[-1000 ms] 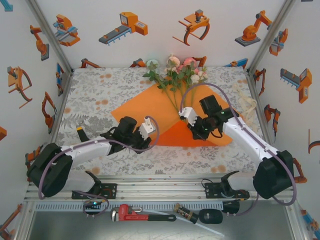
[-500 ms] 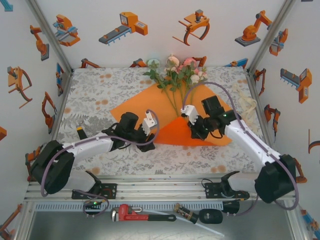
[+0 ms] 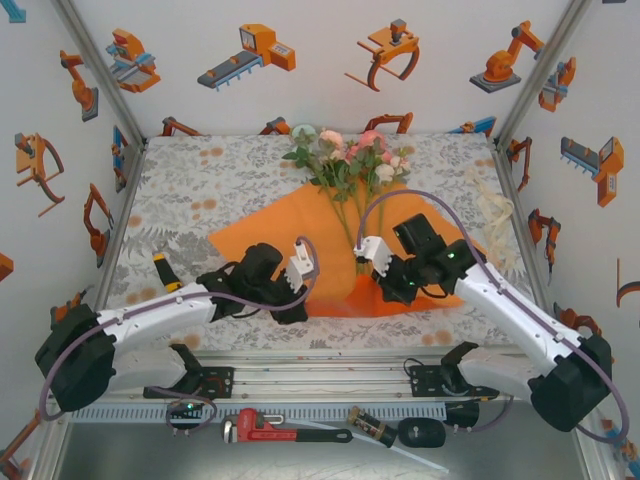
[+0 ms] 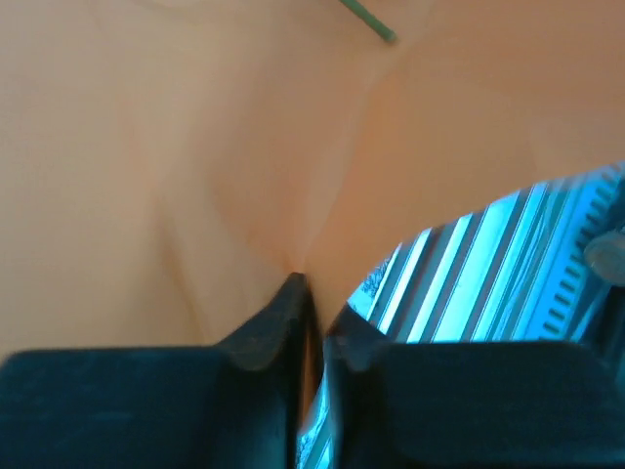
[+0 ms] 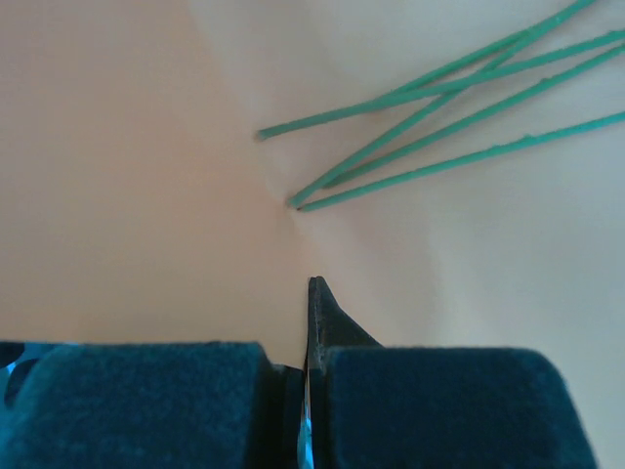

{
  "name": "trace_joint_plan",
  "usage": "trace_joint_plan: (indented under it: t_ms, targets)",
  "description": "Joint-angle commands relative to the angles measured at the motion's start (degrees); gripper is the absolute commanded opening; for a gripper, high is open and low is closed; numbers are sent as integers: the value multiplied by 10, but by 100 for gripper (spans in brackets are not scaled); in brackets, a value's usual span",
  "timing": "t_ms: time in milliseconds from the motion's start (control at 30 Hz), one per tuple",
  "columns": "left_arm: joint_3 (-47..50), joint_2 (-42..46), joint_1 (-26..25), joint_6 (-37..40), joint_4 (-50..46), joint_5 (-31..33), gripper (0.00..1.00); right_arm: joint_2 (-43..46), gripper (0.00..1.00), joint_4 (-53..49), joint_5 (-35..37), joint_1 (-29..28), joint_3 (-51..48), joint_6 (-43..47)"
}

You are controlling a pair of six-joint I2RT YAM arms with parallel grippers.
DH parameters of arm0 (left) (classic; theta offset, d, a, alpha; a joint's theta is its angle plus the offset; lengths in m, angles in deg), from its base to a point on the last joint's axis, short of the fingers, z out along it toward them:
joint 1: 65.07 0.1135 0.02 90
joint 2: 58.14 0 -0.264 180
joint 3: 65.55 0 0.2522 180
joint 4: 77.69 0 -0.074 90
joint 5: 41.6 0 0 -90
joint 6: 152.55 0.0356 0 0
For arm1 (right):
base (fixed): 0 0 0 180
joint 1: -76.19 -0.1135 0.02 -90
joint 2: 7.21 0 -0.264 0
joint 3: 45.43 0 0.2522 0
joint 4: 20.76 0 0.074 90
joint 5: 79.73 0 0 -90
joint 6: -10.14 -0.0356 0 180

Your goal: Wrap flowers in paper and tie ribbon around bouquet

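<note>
We see the left pincer [image 4: 314, 313] and right pincer [image 5: 306, 360] both clamped on the near edge of the paper [image 3: 270, 235] at mid-bench [image 3: 190, 190], the flowers [image 3: 350, 155] pointing to the far edge; an uneven pull could tear it or scatter the stems [image 5: 439, 127].

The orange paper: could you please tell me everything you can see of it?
The paper is a thin, plain bright orange sheet lying angled on the floral tablecloth. The flowers' green stems rest on it. Its near edge is creased and raised, pinched by the left gripper and the right gripper.
</note>
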Motion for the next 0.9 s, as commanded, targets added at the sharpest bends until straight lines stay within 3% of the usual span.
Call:
trace_joint_plan:
  t_ms: [0,100,167,333,433,600,733,867]
  targets:
    - [13,24,0,1,3,15,60,-15,4,39,50,20,-13,6]
    - [19,35,4,8,34,6,61,-58,5,87,41,56,-5,-3]
    - [17,27,7,1,57,7,68,-87,6,110,42,67,-1,-3]
    - [3,-53,9,-39,156,27,78,-167,10,160,35,84,6,-14]
    - [-28,-119,9,-50,167,39,76,-203,19,150,46,91,20,-30]
    - [-64,-189,9,-57,166,38,68,-203,48,144,123,92,6,-59]
    - [-84,-212,10,-42,145,71,62,-173,51,132,172,92,8,-107]
    - [-87,-225,5,-37,156,146,62,-123,55,95,242,92,28,-209]
